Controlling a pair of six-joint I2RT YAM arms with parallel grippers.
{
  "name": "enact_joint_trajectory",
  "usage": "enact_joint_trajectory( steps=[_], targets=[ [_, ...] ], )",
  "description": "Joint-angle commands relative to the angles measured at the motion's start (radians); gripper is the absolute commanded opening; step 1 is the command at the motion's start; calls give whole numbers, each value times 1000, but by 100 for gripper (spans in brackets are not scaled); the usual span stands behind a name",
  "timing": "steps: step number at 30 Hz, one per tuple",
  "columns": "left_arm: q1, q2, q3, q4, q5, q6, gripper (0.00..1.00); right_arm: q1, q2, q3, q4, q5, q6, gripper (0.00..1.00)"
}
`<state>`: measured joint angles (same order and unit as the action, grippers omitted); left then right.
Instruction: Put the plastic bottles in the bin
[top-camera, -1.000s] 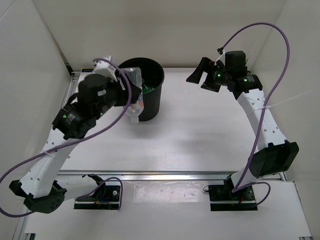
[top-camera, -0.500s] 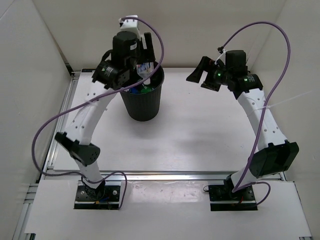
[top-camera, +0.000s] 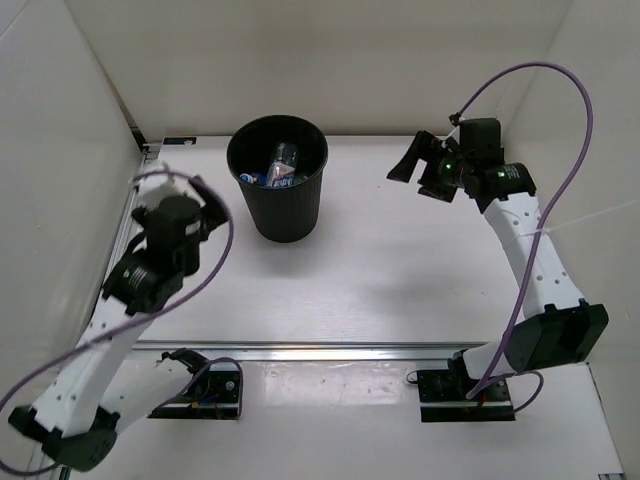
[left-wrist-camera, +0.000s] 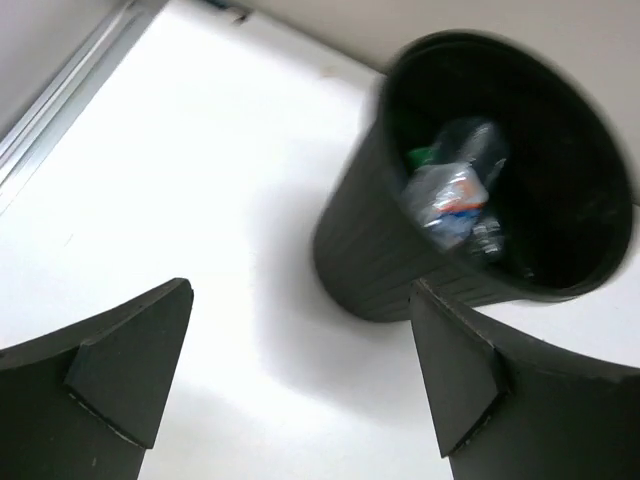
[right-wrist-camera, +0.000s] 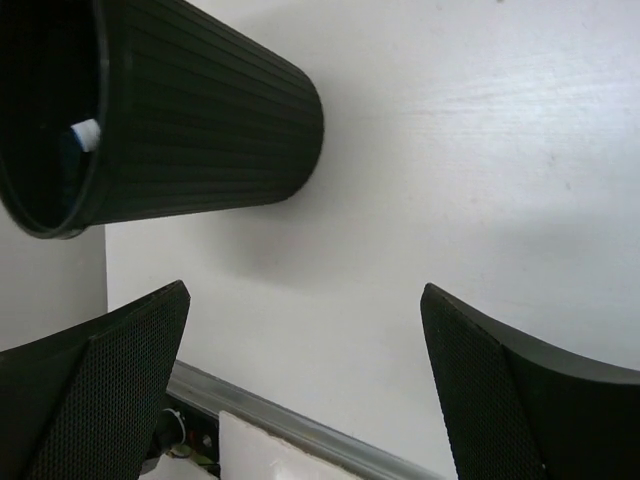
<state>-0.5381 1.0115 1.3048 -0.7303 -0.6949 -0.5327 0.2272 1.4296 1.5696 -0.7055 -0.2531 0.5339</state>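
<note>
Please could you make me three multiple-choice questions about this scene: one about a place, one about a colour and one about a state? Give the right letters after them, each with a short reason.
1. Where do the plastic bottles lie in relation to the bin?
A. Beside it
B. Inside it
C. Under it

2. What colour is the bin?
A. White
B. Black
C. Green

3. In what state is the left gripper?
A. Open and empty
B. Shut on a bottle
C. Shut on the bin's rim

Answers:
1 B: the top view looks down through the bin's mouth and shows the bottles inside.
2 B: its ribbed wall is black in every view.
3 A: the left wrist view shows its two fingers wide apart with nothing between them.
</note>
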Motion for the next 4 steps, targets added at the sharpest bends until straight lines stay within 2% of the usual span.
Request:
enact_joint_trajectory(
  steps=[1,3,4],
  targets=[
    [-2,-121,-220,-113,-131,-231,100,-32,-41,-55,-52,43,24,100],
    [-2,-157,-327,-174,-205,-374,100,-32,-55,-85,-61,83,34,100],
    [7,-166,-347,-261,-298,-439,100,-32,-55,-85,-83,100,34,100]
  ],
)
